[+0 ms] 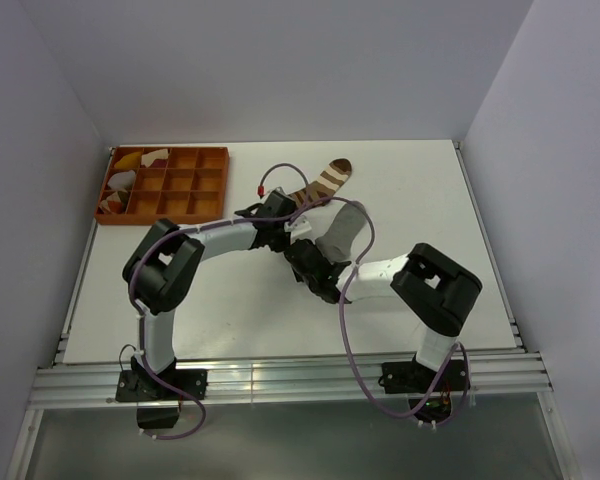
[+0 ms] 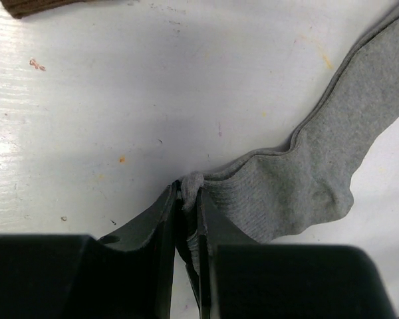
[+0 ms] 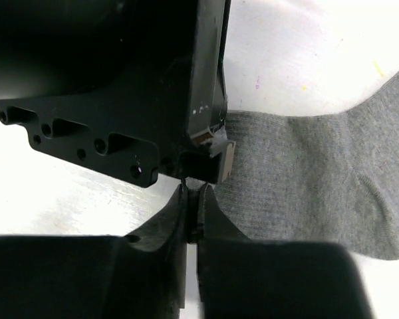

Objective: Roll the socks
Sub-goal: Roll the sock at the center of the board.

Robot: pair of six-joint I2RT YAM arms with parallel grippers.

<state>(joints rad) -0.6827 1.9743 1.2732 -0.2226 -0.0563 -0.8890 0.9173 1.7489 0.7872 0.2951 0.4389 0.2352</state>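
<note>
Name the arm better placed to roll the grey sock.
Left, likely. The left gripper pinches the grey sock at one end; the right gripper looks shut at its edge, no cloth plainly held.

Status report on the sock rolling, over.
Left claw shut on edge of grey sock. Right claw shut right beside it, hold on fabric unclear. Brown striped sock lies beyond, not gripped. Claws crowd each other.
</note>
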